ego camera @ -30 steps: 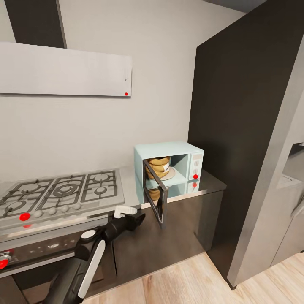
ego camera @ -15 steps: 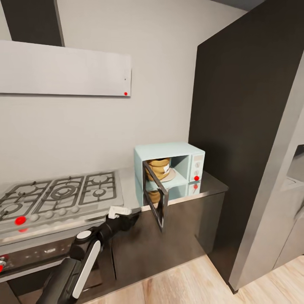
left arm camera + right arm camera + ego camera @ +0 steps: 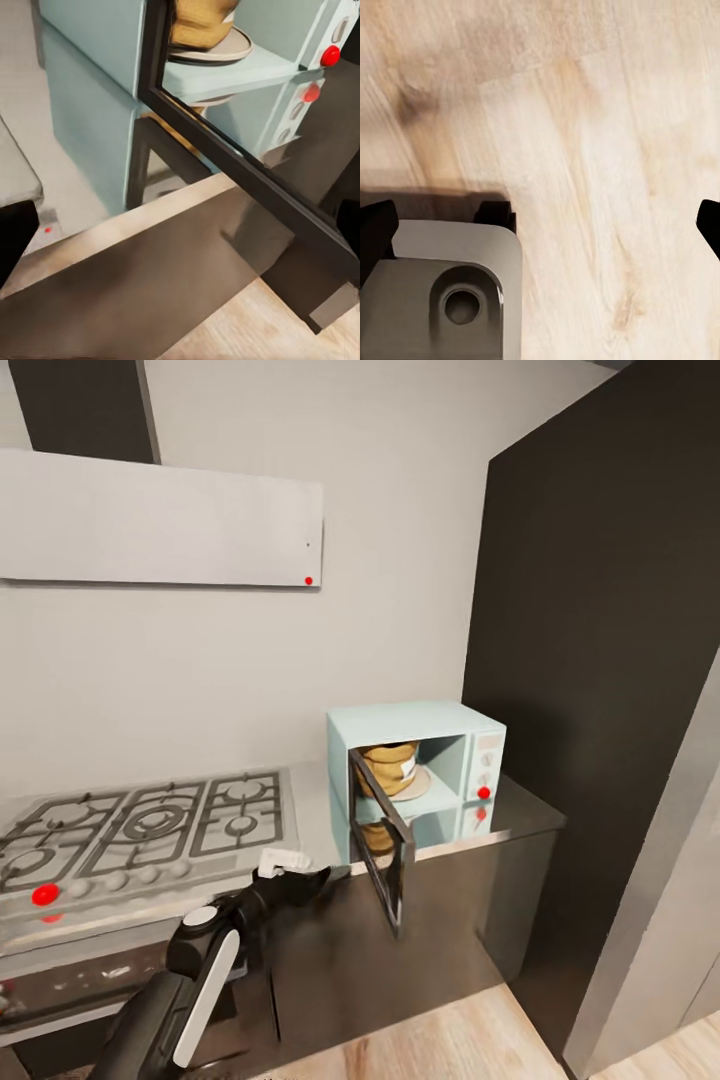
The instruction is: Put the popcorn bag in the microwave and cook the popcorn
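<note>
Along the countertop (image 3: 520, 812) edge, the left gripper (image 3: 300, 880) reaches empty toward the microwave (image 3: 415, 775), its opening unclear.

No writing, brand, number or sign can be read anywhere. The white label on the small orange-brown paper popcorn bag (image 3: 405, 769) inside the pale mint-blue microwave (image 3: 415, 780) is too small to make out, and the microwave's white knob panel (image 3: 487, 767) bears no legible marks.

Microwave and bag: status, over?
Bag sits inside microwave. Door hangs open. Left gripper empty, short of the door. Right gripper open over floor.
</note>
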